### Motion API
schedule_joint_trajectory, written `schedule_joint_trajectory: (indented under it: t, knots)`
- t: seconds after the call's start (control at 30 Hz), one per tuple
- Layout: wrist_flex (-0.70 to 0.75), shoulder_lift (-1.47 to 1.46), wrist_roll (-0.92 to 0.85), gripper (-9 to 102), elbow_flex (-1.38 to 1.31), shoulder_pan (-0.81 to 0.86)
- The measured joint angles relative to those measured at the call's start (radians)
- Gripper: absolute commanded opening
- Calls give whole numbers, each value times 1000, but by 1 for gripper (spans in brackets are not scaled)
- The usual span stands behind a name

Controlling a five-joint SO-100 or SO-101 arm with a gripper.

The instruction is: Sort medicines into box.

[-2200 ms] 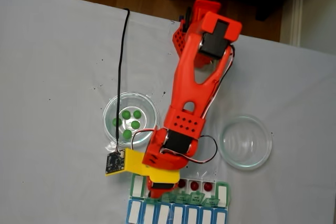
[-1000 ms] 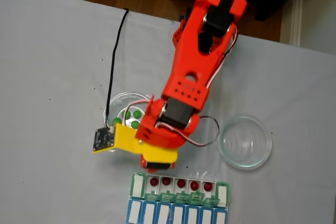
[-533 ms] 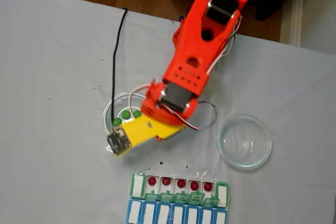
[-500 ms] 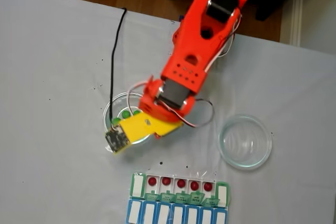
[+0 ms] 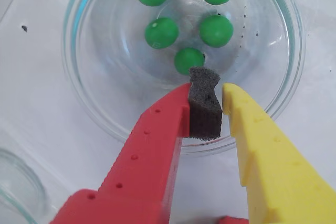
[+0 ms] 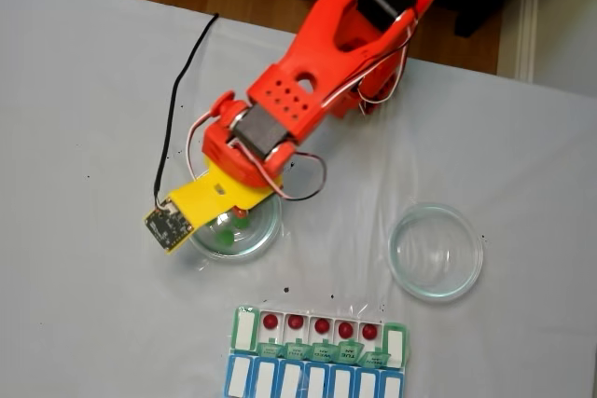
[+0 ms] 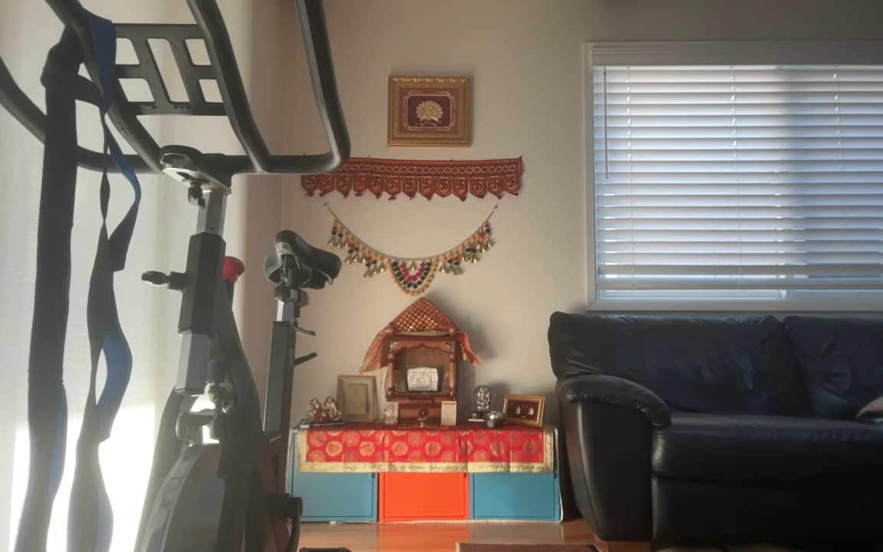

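Several bright green medicines (image 5: 161, 32) lie in a clear round dish (image 5: 89, 108). My gripper (image 5: 210, 85) hangs just above the dish's near rim, a red finger (image 5: 157, 145) with a grey foam pad against a yellow finger (image 5: 262, 150), shut with nothing between them. In the fixed view the gripper (image 6: 235, 219) sits over the same dish (image 6: 266, 235), where a few green medicines show past the arm. The box (image 6: 401, 342) lies at the front, its green lids open, with several dark red medicines (image 6: 322, 326), one per compartment.
An empty clear dish (image 6: 436, 252) stands to the right of the box's far side. A blue-lidded row (image 6: 312, 381) lies against the box's front. A black cable (image 6: 177, 100) trails from the wrist camera. Wooden floor shows beyond the table's back edge.
The arm lifted away from the box's left compartments and swung left and back. The gripper now hovers over the dish of green medicines. The red medicines stayed in the box.
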Motion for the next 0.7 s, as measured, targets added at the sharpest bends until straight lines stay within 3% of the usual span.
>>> schedule_joint_trajectory:
  t: [0.2,0.27,0.43,0.7]
  knots:
    - [75,-49,-193,2,-23,28]
    - [84,-49,-229,7,-23,38]
    - [69,-49,-255,20,-23,34]
    - [26,-49,-256,22,2,34]
